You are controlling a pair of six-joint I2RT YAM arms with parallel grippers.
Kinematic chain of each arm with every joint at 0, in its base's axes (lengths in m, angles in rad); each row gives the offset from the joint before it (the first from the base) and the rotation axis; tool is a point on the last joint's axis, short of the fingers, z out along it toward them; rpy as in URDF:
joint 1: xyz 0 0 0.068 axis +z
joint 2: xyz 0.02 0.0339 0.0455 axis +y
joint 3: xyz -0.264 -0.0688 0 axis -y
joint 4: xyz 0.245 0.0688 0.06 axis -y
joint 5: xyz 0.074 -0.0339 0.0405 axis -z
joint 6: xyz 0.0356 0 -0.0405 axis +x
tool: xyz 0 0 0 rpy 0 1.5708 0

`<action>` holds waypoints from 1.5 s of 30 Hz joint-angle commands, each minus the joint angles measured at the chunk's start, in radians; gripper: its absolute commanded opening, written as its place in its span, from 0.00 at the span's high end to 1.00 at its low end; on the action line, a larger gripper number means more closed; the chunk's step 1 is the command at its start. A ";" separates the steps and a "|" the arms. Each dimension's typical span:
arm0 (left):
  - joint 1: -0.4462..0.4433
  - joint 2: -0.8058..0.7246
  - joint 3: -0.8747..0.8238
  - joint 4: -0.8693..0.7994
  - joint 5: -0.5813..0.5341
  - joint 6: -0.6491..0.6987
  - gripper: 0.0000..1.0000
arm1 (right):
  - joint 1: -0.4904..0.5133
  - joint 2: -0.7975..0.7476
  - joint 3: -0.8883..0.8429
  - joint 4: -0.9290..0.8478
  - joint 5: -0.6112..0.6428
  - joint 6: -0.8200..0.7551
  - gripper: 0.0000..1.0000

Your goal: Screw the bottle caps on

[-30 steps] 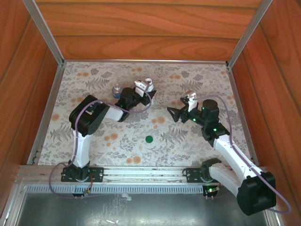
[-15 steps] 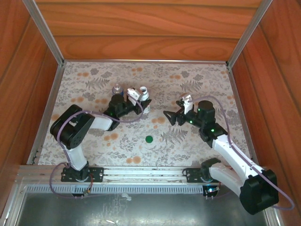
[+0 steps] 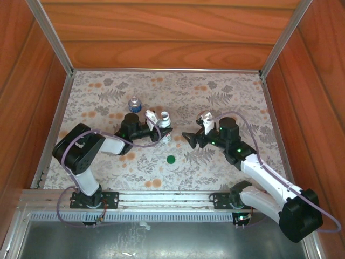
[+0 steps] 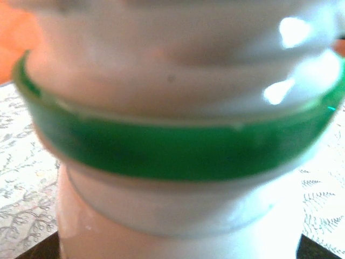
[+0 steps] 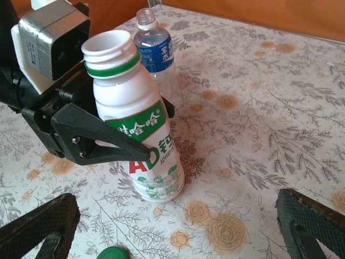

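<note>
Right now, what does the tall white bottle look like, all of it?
The white bottle looks like opaque plastic, with a green and red printed label and a green ring under its threaded neck. Its mouth is open, no cap on. It is held slightly tilted in the air above the flowery tablecloth, the left gripper shut around its middle.

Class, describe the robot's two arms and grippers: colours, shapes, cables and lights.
The left arm and right arm both have white links, black joint housings and a looping lilac cable. The right arm carries green lights. The left gripper and right gripper have black wedge-shaped fingers.
</note>
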 commanded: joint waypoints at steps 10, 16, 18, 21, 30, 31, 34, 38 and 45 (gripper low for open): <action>0.005 0.061 0.042 -0.011 0.064 0.021 0.39 | 0.026 0.032 0.049 -0.028 0.035 -0.026 0.00; 0.006 0.053 0.031 -0.011 0.060 0.022 0.26 | 0.026 0.053 0.094 -0.120 0.040 0.051 0.00; 0.006 0.049 0.027 -0.010 0.061 0.023 0.24 | 0.026 0.052 0.095 -0.128 0.036 0.068 0.00; 0.006 0.042 0.018 -0.001 0.058 0.024 0.21 | 0.026 0.027 0.053 -0.069 0.028 0.089 0.00; 0.005 0.075 -0.086 0.305 -0.013 -0.071 0.07 | 0.026 -0.028 -0.012 -0.031 0.041 0.121 0.00; 0.006 0.091 -0.095 0.353 -0.017 -0.088 0.06 | 0.026 -0.030 -0.015 -0.032 0.039 0.125 0.00; 0.002 0.119 -0.094 0.393 -0.015 -0.099 0.00 | 0.026 -0.026 -0.016 -0.037 0.033 0.133 0.00; -0.005 0.114 -0.095 0.393 -0.020 -0.089 0.00 | 0.026 -0.023 -0.021 -0.035 0.030 0.141 0.00; -0.005 0.119 -0.090 0.392 -0.003 -0.088 0.02 | 0.027 -0.016 -0.024 -0.026 0.019 0.146 0.00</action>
